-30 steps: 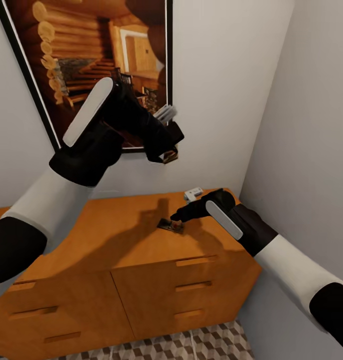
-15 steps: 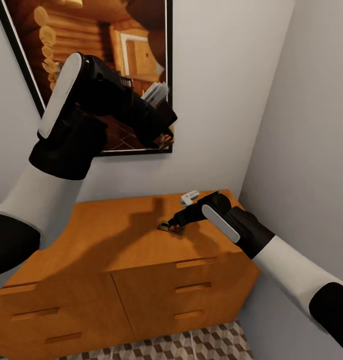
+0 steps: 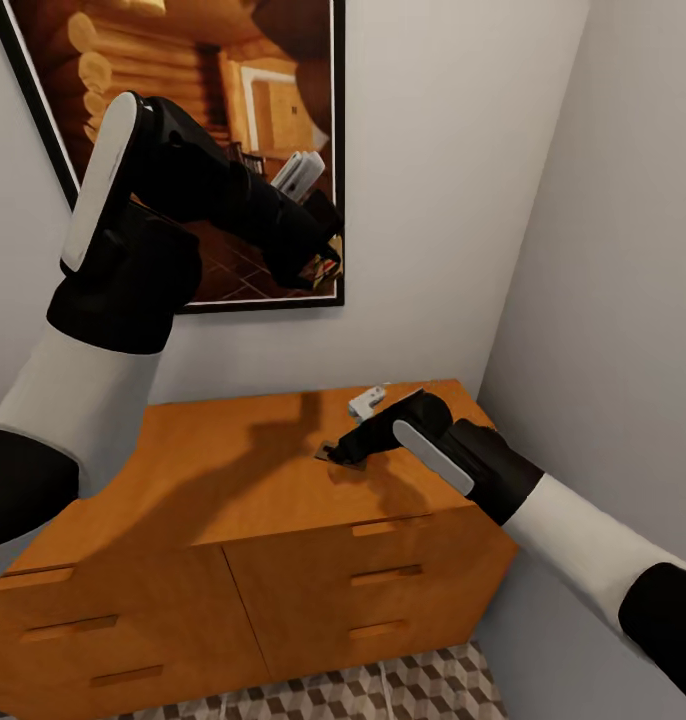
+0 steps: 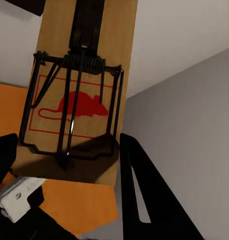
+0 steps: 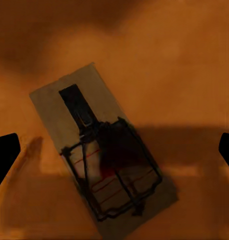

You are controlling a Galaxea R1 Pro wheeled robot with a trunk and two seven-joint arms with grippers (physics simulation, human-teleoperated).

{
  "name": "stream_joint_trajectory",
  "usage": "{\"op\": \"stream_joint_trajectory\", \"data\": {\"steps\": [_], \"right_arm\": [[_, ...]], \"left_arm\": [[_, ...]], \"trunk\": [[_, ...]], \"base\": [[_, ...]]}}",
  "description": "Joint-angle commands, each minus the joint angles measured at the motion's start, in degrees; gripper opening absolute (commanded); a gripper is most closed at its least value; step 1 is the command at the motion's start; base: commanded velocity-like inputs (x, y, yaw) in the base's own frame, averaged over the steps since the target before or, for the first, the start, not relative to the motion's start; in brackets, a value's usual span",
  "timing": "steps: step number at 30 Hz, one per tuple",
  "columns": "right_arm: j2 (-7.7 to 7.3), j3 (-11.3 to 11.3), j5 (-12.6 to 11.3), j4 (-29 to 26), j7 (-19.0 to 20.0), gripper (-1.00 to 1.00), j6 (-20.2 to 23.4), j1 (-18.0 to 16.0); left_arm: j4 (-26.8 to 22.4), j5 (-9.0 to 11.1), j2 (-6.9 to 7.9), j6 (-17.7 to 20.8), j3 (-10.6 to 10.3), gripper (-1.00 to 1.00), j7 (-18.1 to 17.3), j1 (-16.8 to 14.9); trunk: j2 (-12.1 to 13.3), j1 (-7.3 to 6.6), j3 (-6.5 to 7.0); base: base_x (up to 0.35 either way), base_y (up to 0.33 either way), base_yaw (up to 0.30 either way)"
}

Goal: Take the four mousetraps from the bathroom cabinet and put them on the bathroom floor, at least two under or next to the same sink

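Near the cabinet's (image 3: pixel 233 480) back right corner, a mousetrap (image 3: pixel 339 455) lay flat under the right gripper (image 5: pixel 114 150), jaws spread wide on either side. Raised before the picture (image 3: pixel 198 110), the left gripper (image 3: pixel 323 270) clenched a second mousetrap (image 4: pixel 79 100).

One mousetrap (image 4: pixel 77 107) — a pale wooden board with a black wire spring frame and a red mouse printed on it — hangs raised in the air. A second mousetrap (image 5: pixel 102 167) of the same make lies flat on an orange wooden cabinet top (image 3: pixel 213 470), skewed — partly in shadow.
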Motion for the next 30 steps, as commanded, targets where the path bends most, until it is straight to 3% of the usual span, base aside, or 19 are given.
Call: {"op": "stream_joint_trajectory", "data": {"steps": [1, 5, 7, 10, 12, 16, 19, 23, 27, 30], "right_arm": [[-0.03, 1.70, -0.33, -1.35, -0.37, 1.00, 0.22, -0.58], [0.25, 6.23, -0.64, -3.28, -0.37, 1.00, 0.62, -5.30], [0.90, 9.22, -0.76, -2.97, -0.30, 1.00, 0.72, -8.68], [2.06, 11.86, -0.81, -1.43, -0.27, 1.00, 0.77, -11.60], [3.83, 14.20, -0.78, 1.23, -0.26, 1.00, 0.78, -13.30], [9.89, 20.29, -0.52, 13.34, -0.23, 1.00, 0.75, -16.24], [13.07, 22.24, -0.36, 20.06, -0.14, 1.00, 0.62, -17.21], [14.27, 23.07, -0.33, 22.63, 0.06, 1.00, 0.55, -17.58], [14.53, 24.36, -0.25, 23.28, 1.14, 1.00, 0.42, -17.68], [14.58, 27.20, -0.03, 23.31, 3.97, 1.00, 0.32, -17.70]], "left_arm": [[0.01, 0.15, -0.02, 0.70, 0.03, -1.00, 0.34, -0.04], [0.06, 0.15, -0.03, 0.70, 0.00, -1.00, 0.34, -0.02], [0.10, 0.18, -0.03, 0.70, -0.05, -1.00, 0.34, -0.01], [0.15, 0.22, -0.03, 0.70, -0.14, -1.00, 0.34, -0.01], [0.17, 0.23, -0.05, 0.70, -0.18, -1.00, 0.34, -0.01], [0.23, 0.27, -0.10, 0.70, -0.26, -1.00, 0.34, -0.01], [0.26, 0.31, -0.13, 0.70, -0.33, -1.00, 0.34, -0.01], [0.27, 0.32, -0.24, 0.70, -0.48, -1.00, 0.34, -0.01], [0.33, 0.33, -0.39, 0.70, -0.56, -1.00, 0.34, 0.06], [0.36, 0.33, -0.35, 0.70, -0.62, -1.00, 0.34, 0.13]], "trunk": [[-0.03, 0.00, -0.06], [-0.03, 0.00, -0.06], [-0.03, 0.00, -0.06], [-0.03, 0.00, -0.06], [-0.03, 0.00, -0.06], [-0.03, 0.00, -0.06], [-0.03, 0.00, -0.06], [-0.03, 0.00, -0.06], [-0.03, 0.00, -0.06], [-0.03, 0.00, -0.06]], "base": [[0.000, 0.000, 0.000], [0.000, 0.000, 0.000], [0.000, 0.000, 0.000], [0.000, 0.000, 0.000], [0.000, 0.000, 0.000], [0.037, 0.000, 0.000], [0.073, 0.000, 0.000], [0.127, 0.000, 0.000], [0.243, 0.000, 0.000], [0.293, 0.000, 0.000]]}}
